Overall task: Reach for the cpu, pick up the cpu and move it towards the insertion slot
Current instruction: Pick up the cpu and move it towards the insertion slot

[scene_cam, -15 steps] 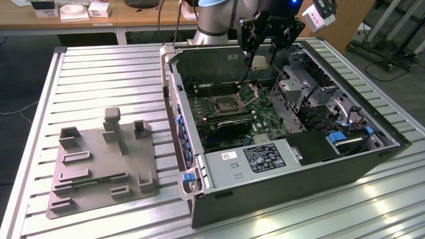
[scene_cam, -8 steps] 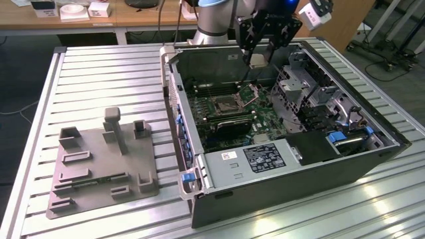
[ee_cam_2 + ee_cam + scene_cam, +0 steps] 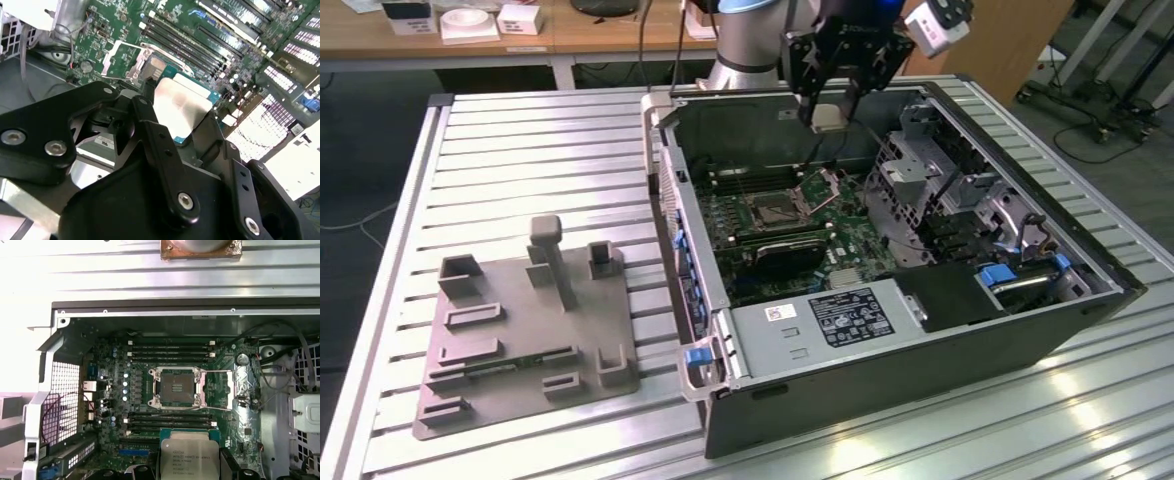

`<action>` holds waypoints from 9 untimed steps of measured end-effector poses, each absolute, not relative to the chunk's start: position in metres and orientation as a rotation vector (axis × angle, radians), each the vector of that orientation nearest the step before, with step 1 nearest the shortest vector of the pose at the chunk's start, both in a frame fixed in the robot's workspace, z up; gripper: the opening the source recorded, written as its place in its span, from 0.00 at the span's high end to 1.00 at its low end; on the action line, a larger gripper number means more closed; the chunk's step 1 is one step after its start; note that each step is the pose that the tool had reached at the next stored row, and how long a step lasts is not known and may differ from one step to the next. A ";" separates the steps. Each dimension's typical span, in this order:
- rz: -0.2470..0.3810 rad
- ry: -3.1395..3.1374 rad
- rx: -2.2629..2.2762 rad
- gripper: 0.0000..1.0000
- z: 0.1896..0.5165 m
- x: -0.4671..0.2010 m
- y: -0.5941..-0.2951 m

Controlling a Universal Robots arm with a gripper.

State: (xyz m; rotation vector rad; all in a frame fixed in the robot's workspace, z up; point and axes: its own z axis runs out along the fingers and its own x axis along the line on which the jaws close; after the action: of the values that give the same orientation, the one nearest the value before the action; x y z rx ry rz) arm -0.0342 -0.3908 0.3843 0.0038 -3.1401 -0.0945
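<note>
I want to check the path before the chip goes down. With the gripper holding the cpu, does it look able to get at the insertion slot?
Probably yes. The gripper holds the cpu above the open case, and the insertion slot lies uncovered with its hinged plate swung aside; nothing visible stands between them.

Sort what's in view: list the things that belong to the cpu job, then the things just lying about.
Belongs to the job:
- cpu, held in the gripper above the open case
- insertion slot, plate hinged open, socket bare

Just lying about:
- grey tray with raised blocks, on the table at the exterior view's left
- memory slots
- boxes on the far desk
</note>
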 end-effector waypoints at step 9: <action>-0.097 -3.140 0.004 0.45 0.382 -0.036 -0.384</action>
State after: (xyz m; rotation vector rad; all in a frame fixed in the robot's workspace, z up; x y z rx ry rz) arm -0.0359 -0.3838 0.3818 0.0037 -3.1401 -0.0973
